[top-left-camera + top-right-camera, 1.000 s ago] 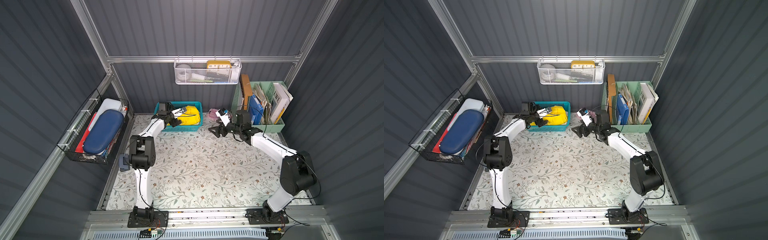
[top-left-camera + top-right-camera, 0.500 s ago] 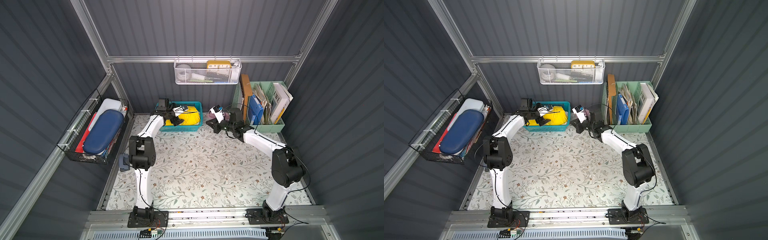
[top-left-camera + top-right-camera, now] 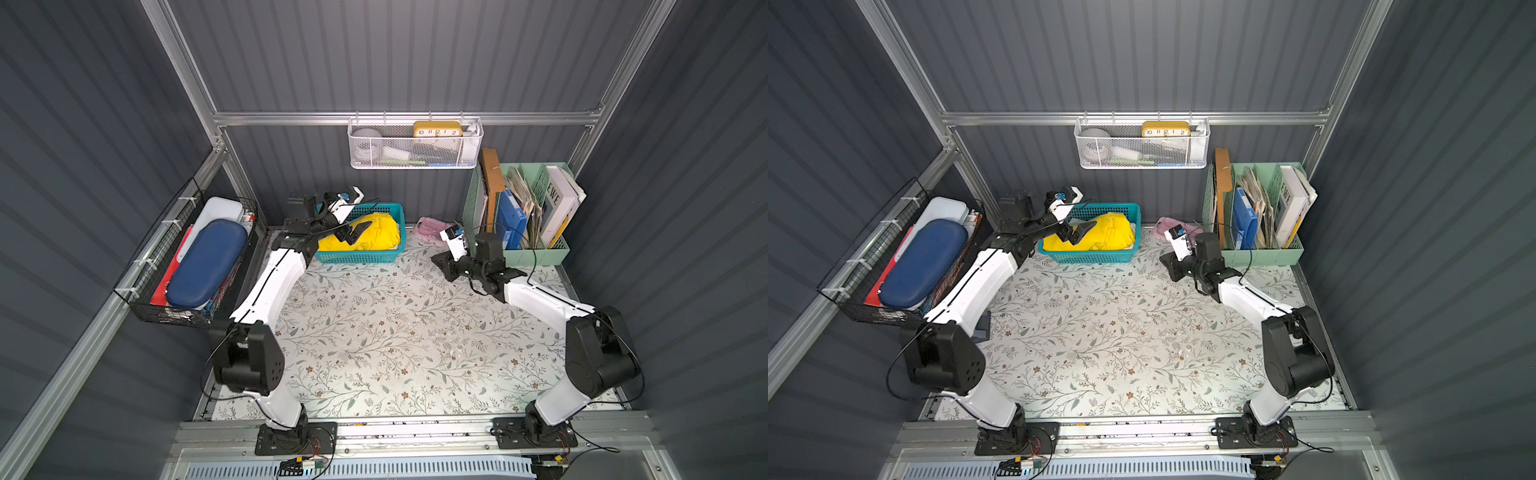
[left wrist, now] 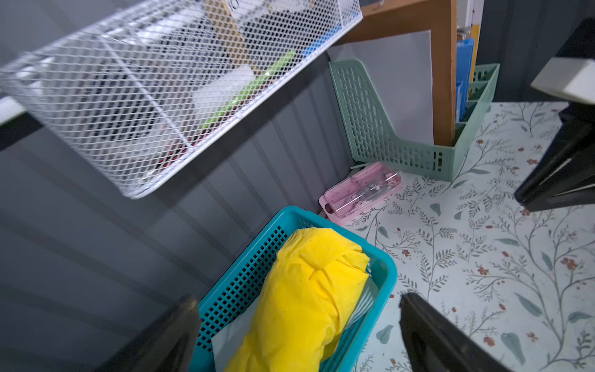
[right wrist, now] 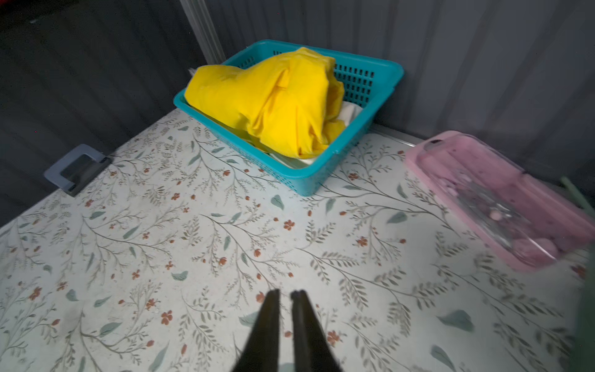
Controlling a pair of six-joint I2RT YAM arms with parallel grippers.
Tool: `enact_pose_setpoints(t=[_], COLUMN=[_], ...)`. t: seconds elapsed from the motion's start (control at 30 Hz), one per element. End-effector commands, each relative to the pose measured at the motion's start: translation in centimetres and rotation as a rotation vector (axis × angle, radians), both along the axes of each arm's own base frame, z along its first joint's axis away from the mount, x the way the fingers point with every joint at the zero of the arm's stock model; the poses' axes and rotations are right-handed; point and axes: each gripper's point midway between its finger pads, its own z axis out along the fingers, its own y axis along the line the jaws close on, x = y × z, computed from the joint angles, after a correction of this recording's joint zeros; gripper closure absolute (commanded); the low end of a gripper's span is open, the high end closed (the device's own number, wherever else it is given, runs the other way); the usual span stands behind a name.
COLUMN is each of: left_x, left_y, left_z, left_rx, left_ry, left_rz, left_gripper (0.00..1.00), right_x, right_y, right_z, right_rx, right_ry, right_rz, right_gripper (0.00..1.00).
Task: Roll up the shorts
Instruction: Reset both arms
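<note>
The yellow shorts lie as a bundled roll in a teal basket at the back of the table. A strip of the white shorts shows under them. My left gripper hangs open high above the basket, well clear of the yellow roll, touching nothing. My right gripper hovers low over the bare flowered table to the right of the basket. Only a narrow gap separates its fingers and nothing is between them.
A pink clear-lidded case lies by the back wall between the basket and a green file holder. A white mesh shelf hangs above. A black wire rack with a blue case lines the left wall.
My right gripper reached back toward the pink case, then drew forward again; its jaws went from wide apart to nearly together. The left gripper stayed open over the basket.
</note>
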Motion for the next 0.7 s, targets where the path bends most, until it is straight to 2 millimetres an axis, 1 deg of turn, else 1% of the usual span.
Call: enact_pose_setpoints(t=[0.0,0.03,0.07,0.13,0.17,0.2,0.23,0.33,0.37,0.47,0.57,0.67], left_x=[-0.6,-1.6,-2.4,-3.8,-4.5,-5.0,-5.3,-6.0,-6.4,-7.1,-7.6,-8.0], left_y=[2.4,3.3,4.5,6.4,7.3,8.0,9.2,11.3,11.7,12.3,12.2,11.8], left_z=[-3.2,-4.6,-6.5,-9.0,-10.3,-11.5,-13.0,-16.1,-17.2,-20.2,-22.9,-25.4], left_rx=[-0.164,-0.193,-0.219,-0.232,-0.239,-0.239,-0.223,-0.191,-0.176,-0.132,-0.106,-0.096], left_ry=[0.114,0.154,0.198,0.205,0.216,0.229,0.238,0.227,0.223,0.235,0.259,0.274], left_rz=[0.184,0.242,0.32,0.426,0.475,0.516,0.584,0.699,0.714,0.732,0.721,0.695], left_gripper=[0.0,0.0,0.0,0.0,0.0,0.0,0.0,0.0,0.0,0.0,0.0,0.0], right_x=[0.0,-0.2,-0.6,-1.2,-1.5,-1.8,-2.4,-3.7,-4.2,-5.4,-6.5,-6.7], right_y=[-4.8,-6.2,-7.5,-10.1,-11.9,-13.1,-14.4,-18.0,-19.1,-21.4,-22.9,-23.6], right_z=[-0.9,-1.1,-1.6,-2.2,-2.8,-3.2,-3.9,-5.7,-6.1,-7.0,-7.6,-7.7], right_rx=[-0.001,-0.009,-0.02,-0.043,-0.074,-0.09,-0.109,-0.164,-0.175,-0.18,-0.164,-0.117], right_ry=[0.029,0.03,0.035,0.045,0.051,0.055,0.064,0.07,0.066,0.036,-0.01,-0.055], right_rz=[-0.172,-0.216,-0.256,-0.334,-0.402,-0.443,-0.483,-0.604,-0.647,-0.74,-0.8,-0.824], right_gripper=[0.01,0.01,0.01,0.01,0.01,0.01,0.01,0.01,0.01,0.01,0.01,0.01])
